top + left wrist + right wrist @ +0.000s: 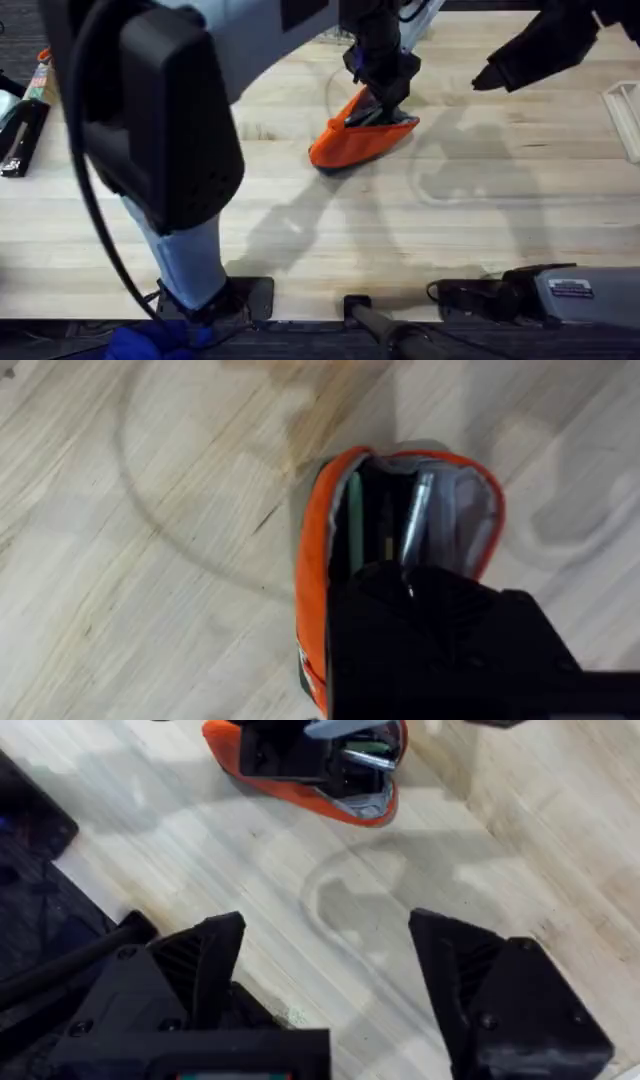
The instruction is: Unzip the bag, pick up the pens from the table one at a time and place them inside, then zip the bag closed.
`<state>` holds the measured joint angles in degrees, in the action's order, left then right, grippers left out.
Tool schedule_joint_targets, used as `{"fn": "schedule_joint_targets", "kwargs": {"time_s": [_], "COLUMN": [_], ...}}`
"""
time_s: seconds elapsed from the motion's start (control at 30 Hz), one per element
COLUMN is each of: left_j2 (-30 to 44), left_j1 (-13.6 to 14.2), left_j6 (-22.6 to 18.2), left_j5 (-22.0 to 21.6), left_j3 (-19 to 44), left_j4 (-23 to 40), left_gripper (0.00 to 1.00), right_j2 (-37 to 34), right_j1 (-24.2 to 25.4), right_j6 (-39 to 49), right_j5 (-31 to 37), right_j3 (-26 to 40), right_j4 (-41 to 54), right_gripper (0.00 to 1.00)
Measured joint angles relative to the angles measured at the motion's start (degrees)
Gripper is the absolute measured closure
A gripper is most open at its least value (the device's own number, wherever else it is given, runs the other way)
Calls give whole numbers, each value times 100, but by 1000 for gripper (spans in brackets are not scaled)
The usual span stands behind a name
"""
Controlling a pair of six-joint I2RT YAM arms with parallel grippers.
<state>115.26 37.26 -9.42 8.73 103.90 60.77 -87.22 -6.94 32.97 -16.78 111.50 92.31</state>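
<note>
While you are looking down from overhead, the table (480,230) is spreading out as a pale butcher-block surface with plank seams running across it and faint ring marks showing in the wood. You are seeing the bag (350,142) lying near the far middle of that surface, an orange fabric pouch with its zipper undone and its mouth gaping. Your left gripper (380,95) is sitting down at the bag's open top, with its fingers clenched. Your right gripper (325,985) is hovering above bare wood, well apart from the bag, with its black fingers (470,970) spread wide and holding nothing. Through the left wrist camera you are looking into the opening, where a grey lining is showing and the pens (415,515) are lying inside, the silvery one beside the green pen (353,520).
</note>
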Motion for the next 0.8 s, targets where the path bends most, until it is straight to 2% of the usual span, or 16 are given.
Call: {"fn": "schedule_joint_targets", "kwargs": {"time_s": [0.23, 0.57, 0.8], "left_j2": [213, 320, 320], "left_j1": [0, 0, 0], "left_j6": [-83, 383, 500], "left_j5": [-97, -108, -173], "left_j3": [0, 1, 0], "left_j4": [6, -10, 11], "left_gripper": [963, 962, 959], "right_j2": [0, 0, 0], "right_j1": [0, 0, 0], "right_j6": [0, 0, 0], "right_j5": [0, 0, 0], "right_j3": [0, 0, 0], "right_j4": [-2, -2, -2], "right_gripper": [5, 5, 5]}}
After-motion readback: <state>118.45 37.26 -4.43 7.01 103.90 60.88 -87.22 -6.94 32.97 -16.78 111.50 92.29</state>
